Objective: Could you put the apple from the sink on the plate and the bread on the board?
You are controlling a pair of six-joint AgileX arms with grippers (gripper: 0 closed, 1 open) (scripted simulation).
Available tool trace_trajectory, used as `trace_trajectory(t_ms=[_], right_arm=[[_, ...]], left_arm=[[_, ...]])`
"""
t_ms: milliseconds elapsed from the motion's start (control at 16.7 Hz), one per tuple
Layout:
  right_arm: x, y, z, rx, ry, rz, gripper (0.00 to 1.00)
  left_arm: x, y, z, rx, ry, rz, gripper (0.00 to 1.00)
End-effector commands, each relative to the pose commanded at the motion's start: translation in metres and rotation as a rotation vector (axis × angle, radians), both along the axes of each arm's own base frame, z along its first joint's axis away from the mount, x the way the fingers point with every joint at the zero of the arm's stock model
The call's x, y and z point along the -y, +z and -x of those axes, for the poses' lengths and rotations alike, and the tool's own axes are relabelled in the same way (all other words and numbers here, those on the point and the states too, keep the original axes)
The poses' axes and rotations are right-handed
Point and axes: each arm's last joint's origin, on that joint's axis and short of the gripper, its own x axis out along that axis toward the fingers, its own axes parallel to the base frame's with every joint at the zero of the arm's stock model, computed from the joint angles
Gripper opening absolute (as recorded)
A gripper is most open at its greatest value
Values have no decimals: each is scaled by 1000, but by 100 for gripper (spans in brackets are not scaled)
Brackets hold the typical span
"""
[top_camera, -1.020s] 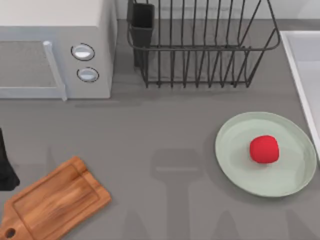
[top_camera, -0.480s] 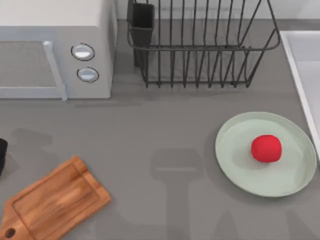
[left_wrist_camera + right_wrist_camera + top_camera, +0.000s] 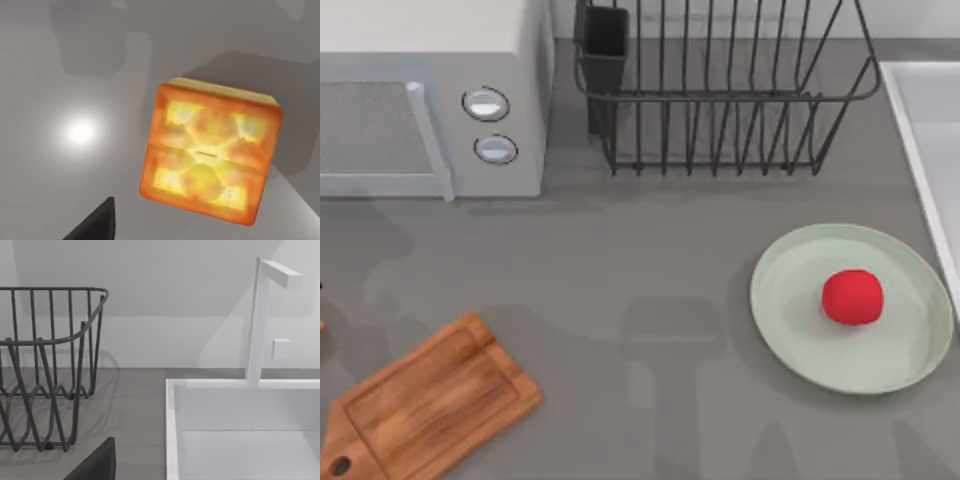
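Observation:
The red apple (image 3: 852,297) rests on the pale green plate (image 3: 790,330) at the table's right. At the front left lies the wooden board (image 3: 430,405), bare. In the left wrist view the bread (image 3: 210,155) lies flat on the grey counter with its toasted top facing the camera. A dark part of my left gripper (image 3: 95,227) sits above and beside it, not touching. The white sink (image 3: 930,120) runs along the right edge. It appears as a basin (image 3: 240,430) in the right wrist view, beyond a dark part of my right gripper (image 3: 95,465).
A microwave (image 3: 430,100) stands at the back left and a black wire dish rack (image 3: 720,90) at the back middle. A white faucet (image 3: 260,320) rises behind the sink. Bare grey counter lies between the board and the plate.
The dark shape of my left arm at the top view's left edge has slid out past that edge. The apple has shifted slightly right on the plate and then stayed still.

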Motion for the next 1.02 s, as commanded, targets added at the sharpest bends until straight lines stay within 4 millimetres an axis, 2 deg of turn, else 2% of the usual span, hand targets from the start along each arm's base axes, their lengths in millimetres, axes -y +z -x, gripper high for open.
trace_trajectory(t_ms=[180, 420, 840, 1020], right_arm=[[0, 0, 0, 0, 0, 0, 100], [0, 0, 0, 0, 0, 0, 100], [0, 0, 0, 0, 0, 0, 100], [0, 0, 0, 0, 0, 0, 100]], left_arm=[[-13, -16, -31, -172, -86, 7, 100], [-24, -31, -55, -288, -158, 25, 100], [-24, -32, -58, -297, -172, 26, 100], [-29, -32, -47, -298, -169, 27, 100]])
